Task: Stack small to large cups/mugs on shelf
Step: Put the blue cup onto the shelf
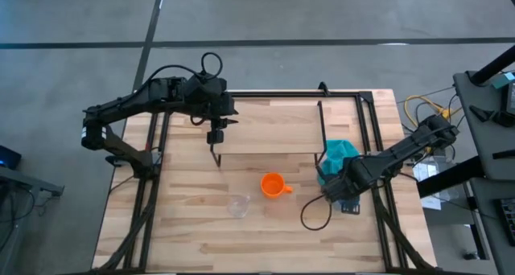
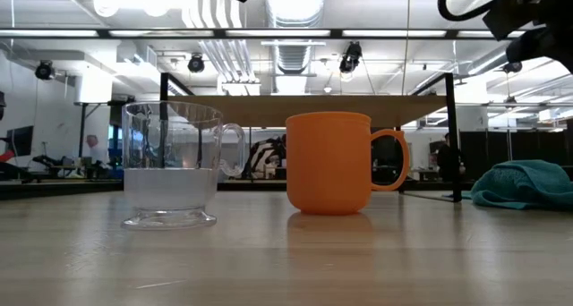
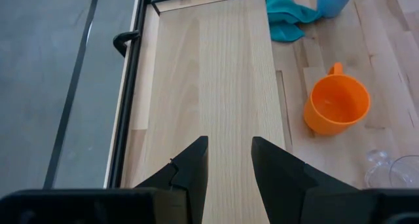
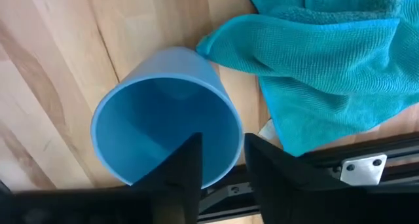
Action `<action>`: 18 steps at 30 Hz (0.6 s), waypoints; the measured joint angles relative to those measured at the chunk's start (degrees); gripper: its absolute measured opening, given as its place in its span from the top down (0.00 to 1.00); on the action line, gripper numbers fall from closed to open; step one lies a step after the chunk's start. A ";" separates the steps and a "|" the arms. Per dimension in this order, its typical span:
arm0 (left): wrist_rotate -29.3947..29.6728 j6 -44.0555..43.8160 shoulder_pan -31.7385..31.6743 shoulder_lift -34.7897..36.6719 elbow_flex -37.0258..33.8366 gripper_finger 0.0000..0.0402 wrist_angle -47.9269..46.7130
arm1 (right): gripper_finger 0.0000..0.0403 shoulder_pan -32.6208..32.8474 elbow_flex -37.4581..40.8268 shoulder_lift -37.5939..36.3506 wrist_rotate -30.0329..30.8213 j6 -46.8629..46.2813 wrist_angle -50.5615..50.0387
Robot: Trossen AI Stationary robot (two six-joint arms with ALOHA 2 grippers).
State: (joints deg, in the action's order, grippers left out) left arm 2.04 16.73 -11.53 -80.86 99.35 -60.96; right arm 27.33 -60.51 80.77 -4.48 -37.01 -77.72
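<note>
The left gripper (image 1: 216, 136) hangs over the left end of the shelf (image 1: 269, 130), at the back of the table (image 1: 201, 235). Its two fingers (image 3: 190, 168) stand apart with a gap between them, and nothing is in them. Under them the shelf board is bare.

In front of the shelf, near the middle of the table, the clear glass (image 1: 237, 205) stands upright. The orange mug (image 1: 273, 185) stands upright just to its right and a bit closer to the shelf. The two do not touch. The mug's handle points to the right.

Farther right, the blue cup (image 4: 167, 132) stands upright on the table, right beside the teal cloth (image 1: 338, 156). The cloth lies in a heap by the right end of the shelf, and its edge comes up against the cup. The right gripper (image 1: 334, 188) is right over the cup. One finger (image 4: 180, 168) reaches down into the cup and the other is outside its wall. They do not squeeze the wall.
</note>
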 joint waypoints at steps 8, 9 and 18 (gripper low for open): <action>0.00 0.02 0.00 0.00 0.00 0.74 0.02 | 0.61 0.00 1.61 0.00 0.49 -0.01 0.74; -0.01 0.02 0.00 0.00 0.00 0.74 0.02 | 0.61 0.00 2.15 0.00 0.49 -0.01 1.34; -0.01 0.02 0.00 0.00 0.00 0.74 0.01 | 0.63 0.00 5.54 0.00 0.02 -0.45 5.36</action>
State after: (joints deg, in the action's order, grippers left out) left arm 2.03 16.75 -11.53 -80.86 99.35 -60.96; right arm 27.33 -54.97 80.77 -4.45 -37.45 -72.36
